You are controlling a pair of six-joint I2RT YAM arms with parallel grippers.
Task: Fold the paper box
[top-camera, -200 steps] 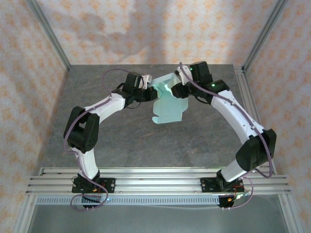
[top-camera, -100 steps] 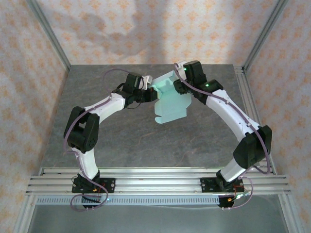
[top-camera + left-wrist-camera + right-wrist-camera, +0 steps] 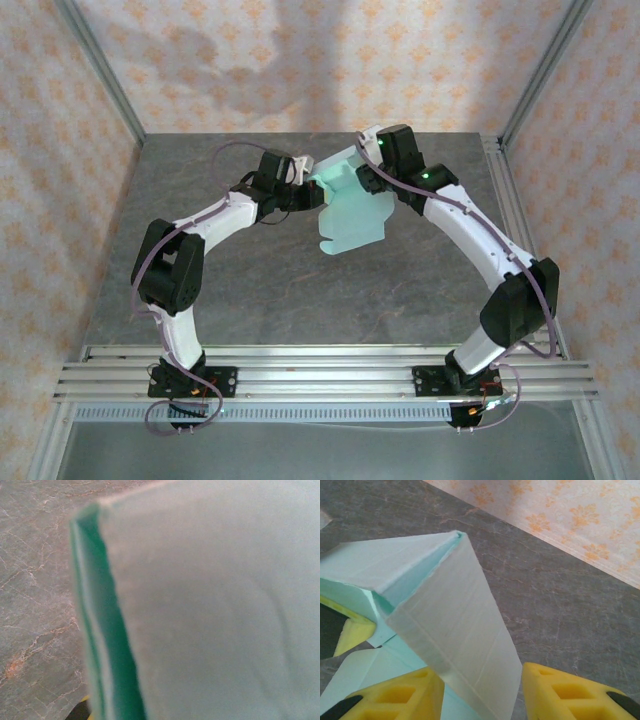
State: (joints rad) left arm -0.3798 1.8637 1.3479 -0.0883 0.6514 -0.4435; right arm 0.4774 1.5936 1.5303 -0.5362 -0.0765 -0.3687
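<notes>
The paper box (image 3: 352,220) is a pale mint-green card sheet with creases, held tilted above the middle of the table's far half. My left gripper (image 3: 312,192) is shut on its left upper edge. The card (image 3: 210,605) sits very close in the left wrist view and hides the jaws. My right gripper (image 3: 362,178) is at the sheet's upper right. In the right wrist view a folded flap (image 3: 455,630) stands between my yellow fingers (image 3: 400,695). It lies against the left finger, with a gap to the right one. A finger of the left gripper (image 3: 352,630) shows beside the card.
The grey marbled table (image 3: 240,280) is bare around the sheet. Aluminium posts (image 3: 100,75) and patterned walls close it in on three sides. A metal rail (image 3: 320,370) with both arm bases runs along the near edge.
My right wrist has swung left and back toward the sheet's top edge, and its jaws have widened. The sheet shifted slightly. The left arm has stayed still.
</notes>
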